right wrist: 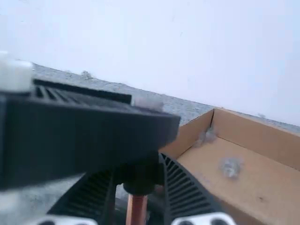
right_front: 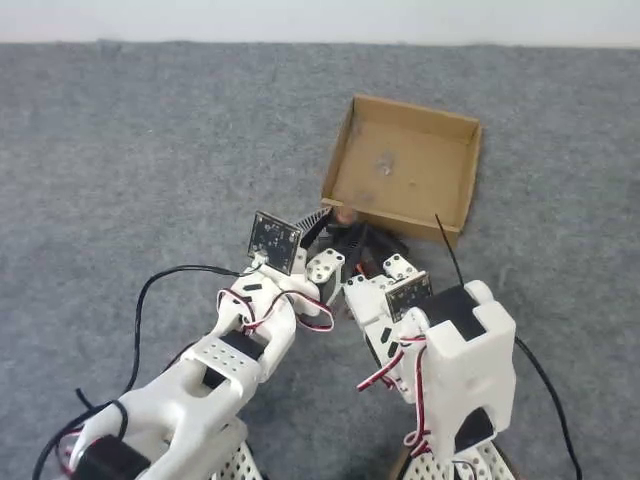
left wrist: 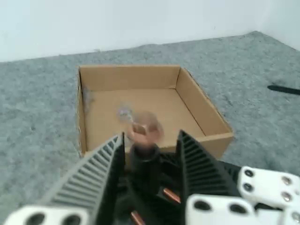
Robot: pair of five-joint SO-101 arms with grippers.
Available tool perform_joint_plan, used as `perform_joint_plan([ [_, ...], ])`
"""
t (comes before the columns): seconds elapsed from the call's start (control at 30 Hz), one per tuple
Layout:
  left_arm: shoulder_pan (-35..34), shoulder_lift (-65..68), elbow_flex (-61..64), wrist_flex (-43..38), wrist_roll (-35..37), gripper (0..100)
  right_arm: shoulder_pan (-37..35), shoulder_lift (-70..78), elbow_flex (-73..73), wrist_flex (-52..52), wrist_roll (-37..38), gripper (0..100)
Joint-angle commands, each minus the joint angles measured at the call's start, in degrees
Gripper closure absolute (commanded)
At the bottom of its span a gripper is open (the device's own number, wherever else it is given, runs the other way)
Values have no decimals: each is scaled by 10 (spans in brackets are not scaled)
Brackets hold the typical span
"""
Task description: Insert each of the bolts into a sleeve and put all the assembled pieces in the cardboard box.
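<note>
I am watching the left end effector point(left wrist: 151, 137) opening around a black sleeve point(left wrist: 145, 161), with a copper bolt point(left wrist: 145, 127) (blurred) sticking out of its far end. The right end effector point(right wrist: 137, 174) is hanging just beside it; it has the sleeve in its grip. Both are hovering at the near wall of the cardboard box point(right_front: 343, 152).

We look steeply down from up high; both wrist cams sit low and close, and all three catch the cardboard box point(right_front: 395, 215).
</note>
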Motion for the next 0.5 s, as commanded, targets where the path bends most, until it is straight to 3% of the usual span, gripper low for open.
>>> perform_joint_plan([
  [0.0, 3, -5, -4, 3, -7, 819, 7, -7, -18, -19, 5, 992],
  [0.47, 3, -5, -7, 3, -8, 819, 7, -7, -19, -19, 5, 992],
])
